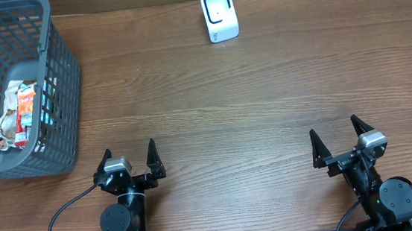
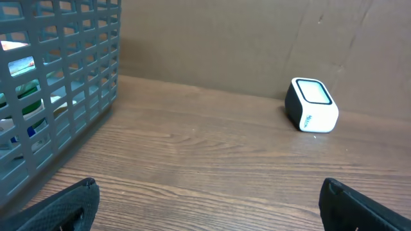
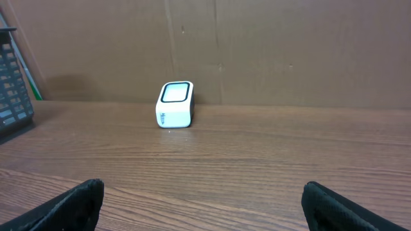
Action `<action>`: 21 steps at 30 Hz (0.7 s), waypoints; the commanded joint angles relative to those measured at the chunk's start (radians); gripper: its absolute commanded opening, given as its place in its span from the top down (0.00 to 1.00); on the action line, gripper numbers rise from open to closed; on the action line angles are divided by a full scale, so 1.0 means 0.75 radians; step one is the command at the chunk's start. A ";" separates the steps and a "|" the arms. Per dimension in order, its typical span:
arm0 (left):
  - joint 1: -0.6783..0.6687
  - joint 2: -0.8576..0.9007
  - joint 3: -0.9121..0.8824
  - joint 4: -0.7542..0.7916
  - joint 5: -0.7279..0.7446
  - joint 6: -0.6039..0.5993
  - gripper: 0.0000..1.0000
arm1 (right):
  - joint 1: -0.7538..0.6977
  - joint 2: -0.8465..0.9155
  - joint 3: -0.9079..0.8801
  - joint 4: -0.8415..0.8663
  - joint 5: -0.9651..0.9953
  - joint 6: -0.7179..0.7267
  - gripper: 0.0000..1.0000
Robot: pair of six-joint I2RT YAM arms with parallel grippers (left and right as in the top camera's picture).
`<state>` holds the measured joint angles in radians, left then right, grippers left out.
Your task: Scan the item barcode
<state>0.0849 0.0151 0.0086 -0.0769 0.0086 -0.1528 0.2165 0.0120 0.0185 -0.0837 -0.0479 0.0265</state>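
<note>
Overhead: the left gripper [image 1: 129,156] and right gripper [image 1: 334,130] sit at the near edge of the wooden table [image 1: 250,104], both with jaws spread wide and empty. A grey basket [image 1: 64,75] at far left holds the crumpled snack packets [image 1: 20,113]. The white scanner [image 1: 220,15] stands at the far edge, well apart from them.
Left wrist: basket wall at left, scanner at right.
Right wrist: scanner left of centre, in front of a brown backboard [image 3: 289,51].

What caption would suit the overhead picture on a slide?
Overhead: left gripper and right gripper open, empty; packets in grey basket; white scanner across the table.
</note>
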 commanded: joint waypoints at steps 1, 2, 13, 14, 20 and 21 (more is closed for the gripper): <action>-0.009 -0.014 -0.001 -0.002 0.026 0.025 0.00 | -0.005 -0.012 -0.014 0.004 0.002 0.005 0.00; -0.009 -0.014 0.010 -0.015 0.034 0.025 0.00 | -0.005 -0.012 -0.014 0.004 0.002 0.005 0.00; -0.009 0.103 0.639 -0.654 0.132 0.004 0.00 | -0.005 -0.012 -0.014 0.004 0.002 0.005 0.00; -0.009 0.133 0.696 -0.694 0.143 -0.012 0.00 | -0.005 -0.012 -0.014 0.004 0.002 0.005 0.00; -0.009 0.402 1.068 -0.926 0.233 -0.016 0.00 | -0.005 -0.012 -0.014 0.004 0.002 0.005 0.00; -0.009 0.456 1.131 -0.975 0.233 -0.016 0.00 | -0.005 -0.012 -0.014 0.004 0.002 0.005 0.00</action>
<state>0.0849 0.2634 0.7498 -0.7643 0.1375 -0.1574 0.2165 0.0120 0.0185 -0.0837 -0.0479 0.0265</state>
